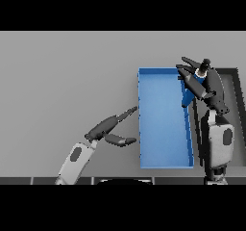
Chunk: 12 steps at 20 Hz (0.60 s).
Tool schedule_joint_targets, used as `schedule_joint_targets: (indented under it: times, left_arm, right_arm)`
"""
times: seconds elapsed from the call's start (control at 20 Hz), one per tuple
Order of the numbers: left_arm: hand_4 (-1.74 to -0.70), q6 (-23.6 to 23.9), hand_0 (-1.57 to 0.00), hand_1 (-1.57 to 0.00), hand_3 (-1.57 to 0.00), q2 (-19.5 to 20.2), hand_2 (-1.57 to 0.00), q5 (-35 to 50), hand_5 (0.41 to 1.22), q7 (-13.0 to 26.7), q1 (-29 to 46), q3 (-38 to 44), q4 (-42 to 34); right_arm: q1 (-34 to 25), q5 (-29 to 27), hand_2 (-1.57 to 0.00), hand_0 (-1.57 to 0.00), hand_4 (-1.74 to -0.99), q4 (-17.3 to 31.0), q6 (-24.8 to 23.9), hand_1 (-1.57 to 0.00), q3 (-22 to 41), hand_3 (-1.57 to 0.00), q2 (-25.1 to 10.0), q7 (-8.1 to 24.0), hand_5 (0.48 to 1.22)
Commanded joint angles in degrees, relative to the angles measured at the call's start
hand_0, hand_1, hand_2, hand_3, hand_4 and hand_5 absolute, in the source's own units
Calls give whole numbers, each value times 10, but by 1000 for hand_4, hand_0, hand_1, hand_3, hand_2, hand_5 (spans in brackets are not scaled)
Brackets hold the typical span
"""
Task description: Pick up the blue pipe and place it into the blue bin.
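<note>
1. The blue bin (163, 124) sits on the grey tabletop (62, 81), a long open tray running away from me, a little right of the middle.
2. The right hand (198, 78) hangs over the bin's far right corner, its arm coming up along the bin's right side.
3. A blue pipe (187, 96) shows just below that hand, a short blue piece slanting down across the bin's right wall near the far end.
4. The dark fingers (188, 61) of the right hand fan out toward the left, over the bin's rim, while the lower part of the hand lies against the middle of the pipe. From where I stand the hand looks closed around the pipe's middle, though the grip itself is partly hidden by the hand.
5. The pipe's lower end is level with the bin's right wall; I cannot tell whether it touches the wall or hangs clear of it.
6. A dark tray (235, 81) lies on the tabletop just to the right of the bin, mostly behind the right arm.
7. The left hand (108, 129) rests low over the tabletop just beside the bin's left wall, fingers stretched out straight toward the bin, thumb spread apart, holding nothing.
</note>
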Motion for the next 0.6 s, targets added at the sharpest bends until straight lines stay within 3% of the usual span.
schedule_joint_targets:
  times: [0.0, 0.15, 0.35, 0.5, 0.55]
  left_arm:
    - [-935, 1, 1, 1, 1, -1, 1, -3, 460, -1, -3, -1, 1]
    - [-927, 5, 1, 1, 1, 0, 1, -9, 463, -14, -4, -3, 0]
    - [-928, 9, 1, 1, 1, -1, 1, -13, 467, -10, -8, -1, 10]
    - [-923, 11, 1, 1, 1, 4, 1, -13, 476, -17, -2, -1, -2]
    - [-923, 12, 1, 1, 1, 3, 1, -17, 478, -20, 0, -4, 0]
  right_arm:
    - [29, -3, -1571, -1571, -1500, -4, -12, -1571, 11, -1571, -7, 0, 1221]
    - [85, -8, -1571, -1571, -1500, 12, -61, -1571, 43, -1571, -38, 0, 1221]
    - [143, -41, -1571, -1571, -1499, 23, -166, -1571, 119, -1571, -94, 0, 1221]
    - [166, -118, -1571, -1571, -1497, 31, -230, -1571, 167, -1571, -151, 0, 1221]
    - [168, -133, -1571, -1571, -1546, 37, -245, -1571, 192, -1257, -164, 0, 1221]
